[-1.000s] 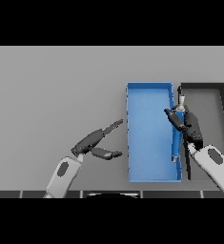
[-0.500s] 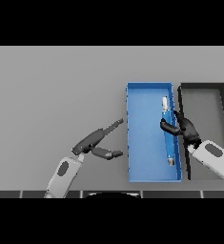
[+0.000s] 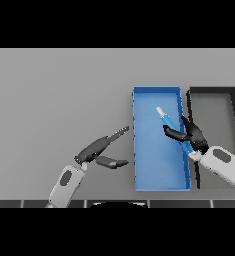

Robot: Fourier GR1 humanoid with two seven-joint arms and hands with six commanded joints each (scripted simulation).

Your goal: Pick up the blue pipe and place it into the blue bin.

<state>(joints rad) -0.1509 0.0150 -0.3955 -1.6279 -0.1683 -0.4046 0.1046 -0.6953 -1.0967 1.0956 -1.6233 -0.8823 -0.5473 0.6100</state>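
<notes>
Letting the blue pipe (image 3: 170, 123) go into the blue bin (image 3: 156, 170), right of centre on the grey bench (image 3: 54, 90).

Beside it, far right, sits a black bin (image 3: 216, 107). Right hand (image 3: 191, 136) has its fingers open above the pipe, which slants with its pale tip toward the upper left, inside the bin's outline. My call: let it settle in the bin, then draw the hand away. Left hand (image 3: 96, 150) idles lower left, fingers relaxed.
</notes>
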